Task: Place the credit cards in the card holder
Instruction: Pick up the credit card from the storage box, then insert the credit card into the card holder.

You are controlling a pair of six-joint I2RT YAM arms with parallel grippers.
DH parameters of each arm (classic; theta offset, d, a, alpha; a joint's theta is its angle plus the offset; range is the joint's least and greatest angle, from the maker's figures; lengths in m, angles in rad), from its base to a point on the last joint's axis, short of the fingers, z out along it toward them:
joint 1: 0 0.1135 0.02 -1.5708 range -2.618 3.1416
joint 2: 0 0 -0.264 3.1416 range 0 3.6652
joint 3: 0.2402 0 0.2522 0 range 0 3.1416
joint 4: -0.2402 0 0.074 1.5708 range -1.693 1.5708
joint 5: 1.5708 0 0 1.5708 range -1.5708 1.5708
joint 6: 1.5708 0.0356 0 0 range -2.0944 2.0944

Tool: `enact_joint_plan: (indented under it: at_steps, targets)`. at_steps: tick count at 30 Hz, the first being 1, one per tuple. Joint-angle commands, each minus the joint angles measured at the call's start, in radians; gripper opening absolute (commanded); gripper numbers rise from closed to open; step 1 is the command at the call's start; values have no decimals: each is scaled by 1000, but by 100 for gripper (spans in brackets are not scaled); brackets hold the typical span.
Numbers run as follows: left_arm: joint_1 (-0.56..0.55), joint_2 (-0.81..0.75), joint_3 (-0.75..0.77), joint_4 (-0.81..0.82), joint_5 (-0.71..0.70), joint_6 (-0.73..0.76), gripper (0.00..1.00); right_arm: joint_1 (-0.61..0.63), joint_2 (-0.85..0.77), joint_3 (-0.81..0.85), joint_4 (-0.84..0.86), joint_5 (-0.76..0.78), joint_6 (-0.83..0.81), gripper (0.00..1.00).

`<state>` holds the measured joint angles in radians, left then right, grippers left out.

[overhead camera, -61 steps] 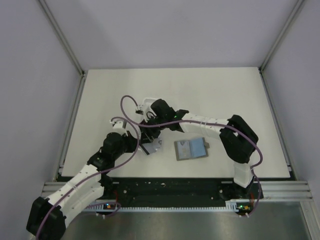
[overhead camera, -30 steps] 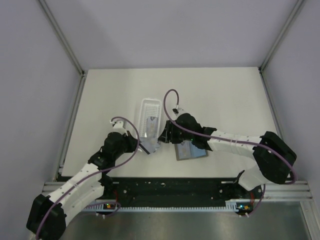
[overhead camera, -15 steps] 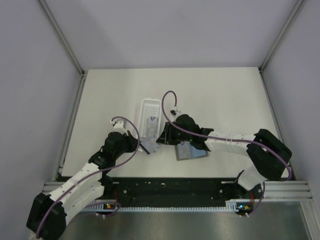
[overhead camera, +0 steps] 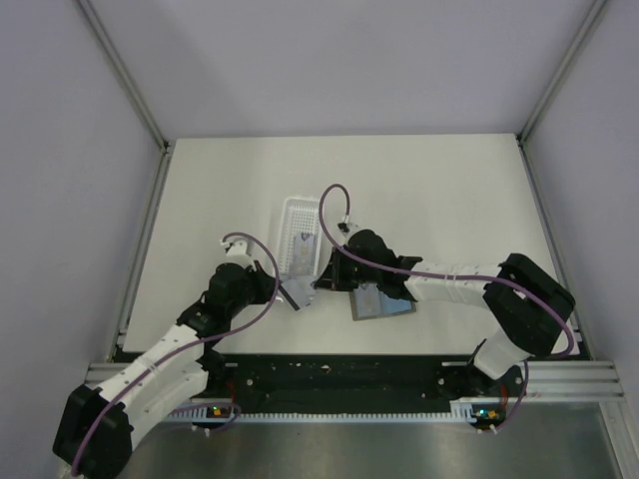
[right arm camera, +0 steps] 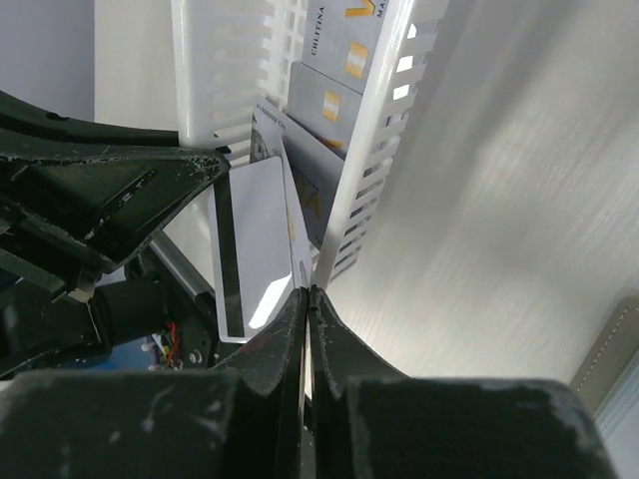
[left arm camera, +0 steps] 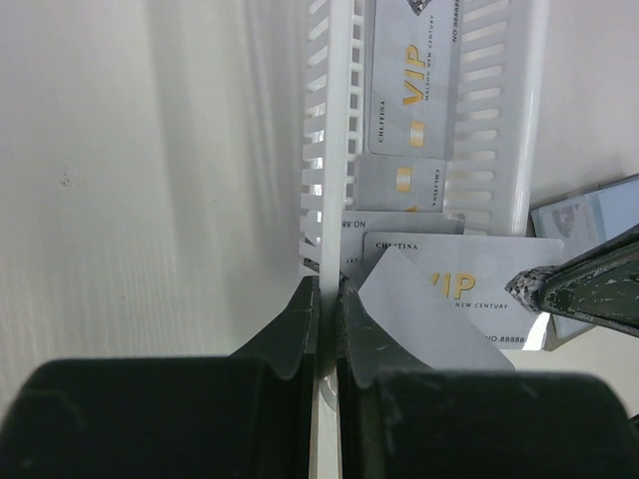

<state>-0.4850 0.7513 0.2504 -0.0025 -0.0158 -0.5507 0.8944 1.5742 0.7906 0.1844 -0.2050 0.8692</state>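
- Silvery plastic credit cards (left arm camera: 414, 90) lay overlapped in the slotted white tray (left arm camera: 327, 150) mid-desk (overhead camera: 419, 190), just left of the card holder (overhead camera: 382, 299).
- Left claw (left arm camera: 327, 289) was clamped shut on the tray's side wall at its near end.
- Right claw (right arm camera: 308, 291) was pinched fully shut, apparently on the edge of a tilted card (right arm camera: 255, 249) poking out of the tray's near end.
- Cards looked light, thin, stiff and slick. Flat ones would be hard to lift, so an exposed edge or corner, pinched across both faces, seemed the best hold.
- Slip risk judged high with so shallow a bite.
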Motion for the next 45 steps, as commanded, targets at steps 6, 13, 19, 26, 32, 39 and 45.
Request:
enact_joint_plan:
  at_steps: [6, 13, 19, 26, 32, 39, 45]
  targets:
    - [5, 13, 32, 68, -18, -14, 0, 1, -111, 15, -43, 130, -70, 0]
    - [3, 62, 55, 55, -33, -40, 0, 1, -244, 15, -122, 334, -165, 0]
    - [6, 154, 134, -25, -24, -67, 41, 0, -361, -7, -129, 407, -222, 0]
    - [5, 114, 199, -96, -61, -77, 85, 1, -480, -42, -175, 434, -254, 0]
    - [5, -18, 243, -117, -7, -66, 86, -52, -591, -105, -148, 259, -202, 0]
    - [5, -158, 237, 99, 281, -75, 85, -164, -612, -168, 64, -197, -170, 0]
    - [3, -179, 251, 141, 410, -80, 84, -183, -571, -186, 208, -417, -136, 0]
